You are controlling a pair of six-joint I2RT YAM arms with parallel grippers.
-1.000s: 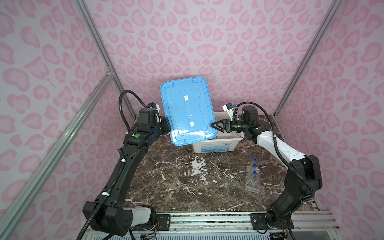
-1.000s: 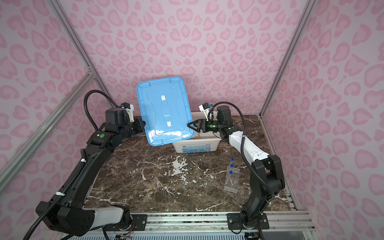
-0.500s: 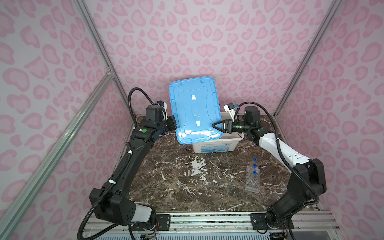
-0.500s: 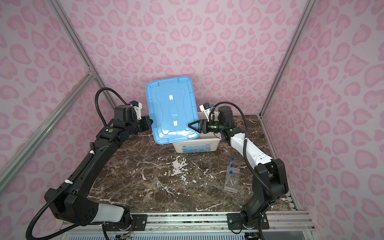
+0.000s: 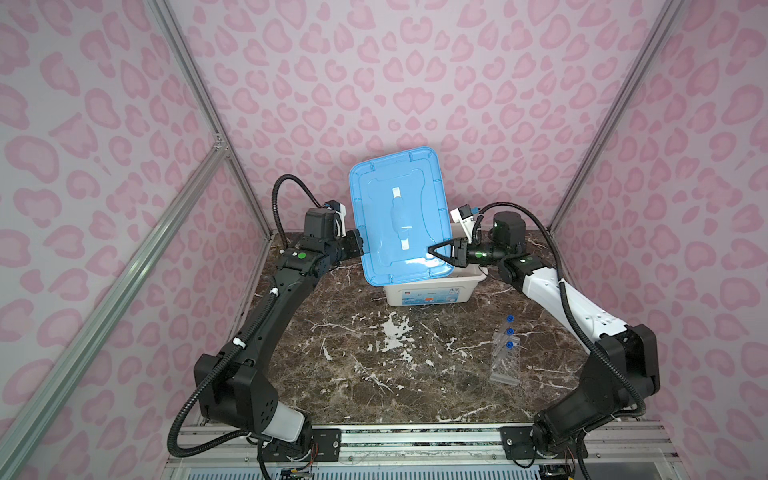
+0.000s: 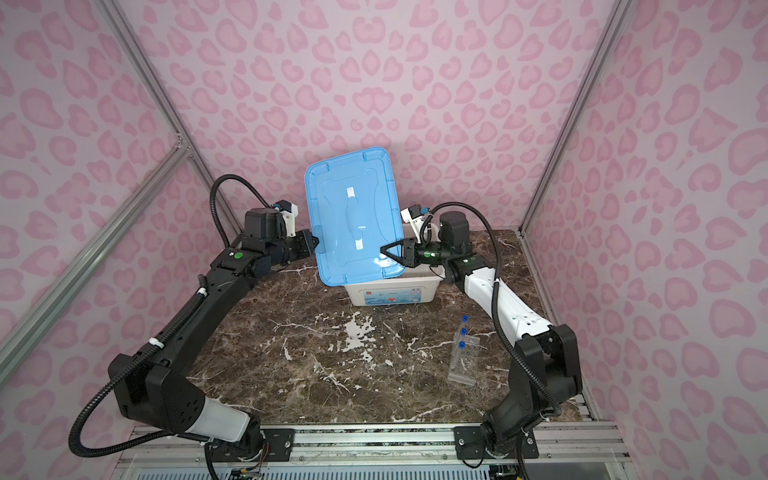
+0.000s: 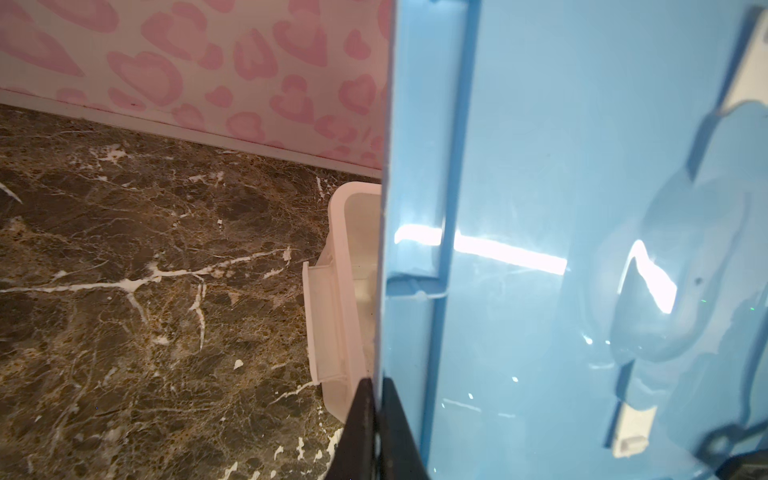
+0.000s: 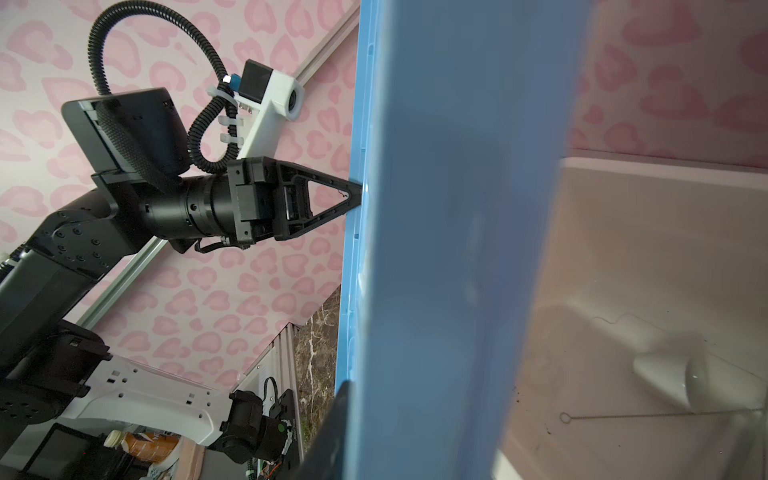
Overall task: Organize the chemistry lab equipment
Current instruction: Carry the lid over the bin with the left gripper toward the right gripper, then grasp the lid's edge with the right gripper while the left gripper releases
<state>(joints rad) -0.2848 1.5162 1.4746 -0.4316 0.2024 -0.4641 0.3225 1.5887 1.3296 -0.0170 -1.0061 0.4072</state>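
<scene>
Our left claw (image 7: 376, 384) pinches the blue lid (image 5: 395, 216) at its 9 o'clock edge. Our right claw (image 5: 432, 250) straddles 3 o'clock; we cannot tell if it grips. The tube rack (image 5: 505, 359) stands at 4 o'clock on the table (image 5: 374, 374).

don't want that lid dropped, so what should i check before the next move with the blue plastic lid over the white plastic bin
1. Left gripper on the blue plastic lid: ok, it pinches the lid's edge from both sides.
2. Right gripper on the lid: cannot tell, one finger lies on the lid's face and the other is hidden behind it.
3. White plastic bin open: ok, the lid stands tilted above it.
4. Lid's lower edge clear of the bin's rim: cannot tell, they overlap in both top views.
5. Clear plastic rack of blue-capped test tubes out of the way: ok, it stands on the marble table, apart from both arms.
</scene>
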